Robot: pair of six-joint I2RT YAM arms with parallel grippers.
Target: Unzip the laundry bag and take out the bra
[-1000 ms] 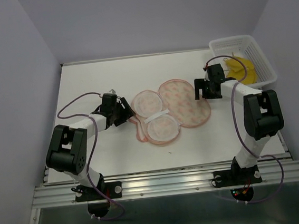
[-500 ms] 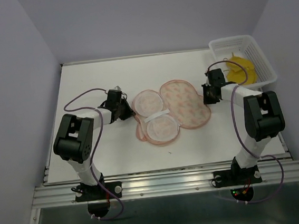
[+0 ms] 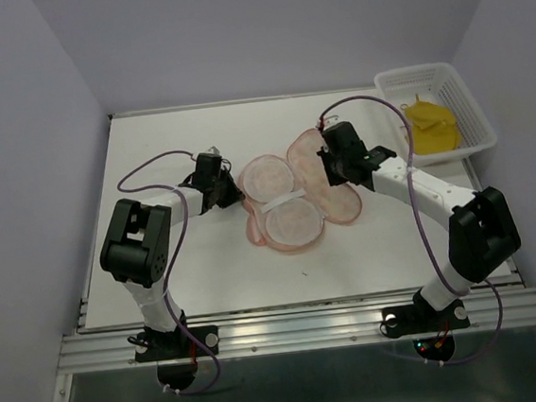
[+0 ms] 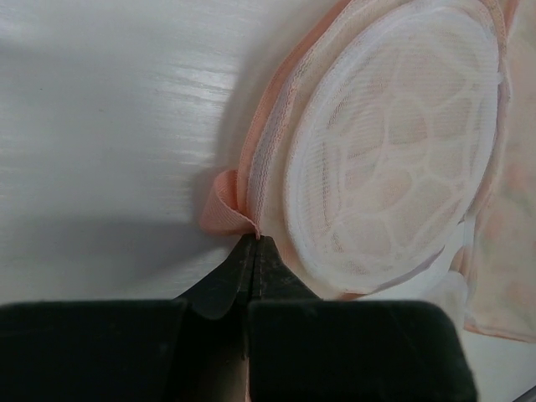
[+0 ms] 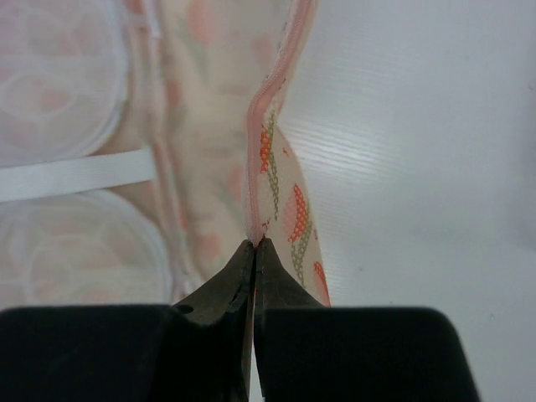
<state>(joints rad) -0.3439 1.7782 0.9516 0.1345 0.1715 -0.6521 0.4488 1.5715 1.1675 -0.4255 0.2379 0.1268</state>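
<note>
The laundry bag [image 3: 294,219] lies unzipped and spread open mid-table, its white mesh cups facing up. My left gripper [image 3: 233,193] is shut on the pink edging at the bag's left rim; in the left wrist view its tips [image 4: 255,239] pinch that edging beside a mesh cup [image 4: 394,142]. My right gripper [image 3: 328,170] is shut on the pink zip edging [image 5: 270,109] of the printed right flap, which stands lifted and drawn toward the cups. The yellow bra [image 3: 428,121] lies in the white basket, apart from both grippers.
The white lattice basket [image 3: 417,73] stands at the table's back right corner. Purple cables loop above both arms. Walls close in the table on the left, the back and the right.
Both grippers went from open to shut on the bag's edges. The right gripper has since moved left, carrying the right flap's edge up and over toward the cups.
</note>
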